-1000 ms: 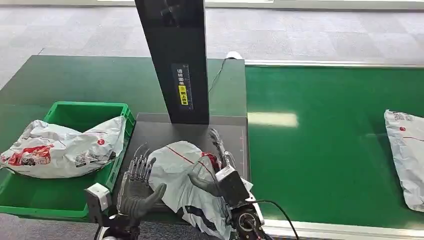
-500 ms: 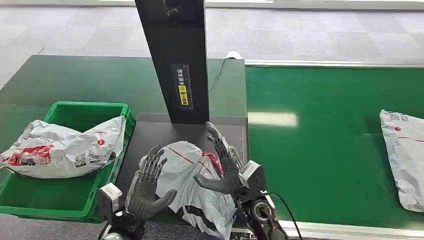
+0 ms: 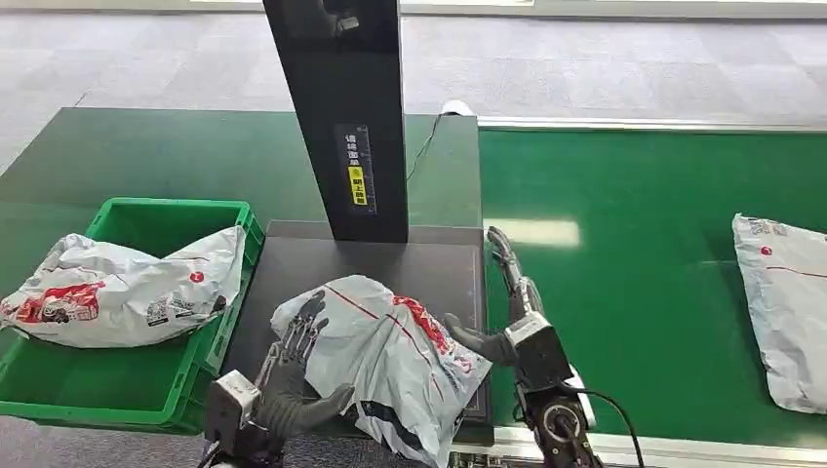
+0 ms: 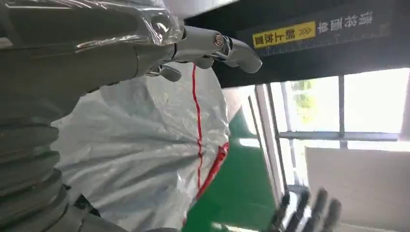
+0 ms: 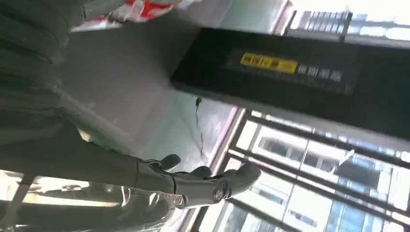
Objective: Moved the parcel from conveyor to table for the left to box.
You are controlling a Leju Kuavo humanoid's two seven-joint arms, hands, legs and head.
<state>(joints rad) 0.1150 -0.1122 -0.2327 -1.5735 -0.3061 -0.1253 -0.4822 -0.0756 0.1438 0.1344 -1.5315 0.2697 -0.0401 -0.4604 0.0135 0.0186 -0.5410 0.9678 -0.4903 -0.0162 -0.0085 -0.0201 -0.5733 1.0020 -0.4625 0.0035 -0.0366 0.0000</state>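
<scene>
Evidently the parcel (image 3: 385,361) is soft, light, slippery; left hand (image 3: 293,375) cups its nine-o'clock edge, right hand (image 3: 507,312) open, empty.

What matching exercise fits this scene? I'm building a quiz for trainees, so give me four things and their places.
Things:
1. parcel with red stripe
2. green bin
3. black post
4. right hand

Places:
A. standing behind the dark plate
B. lying on the dark plate
C. over the edge of the conveyor belt
D. left of the dark plate

Pairs: 1-B, 2-D, 3-A, 4-C
</scene>
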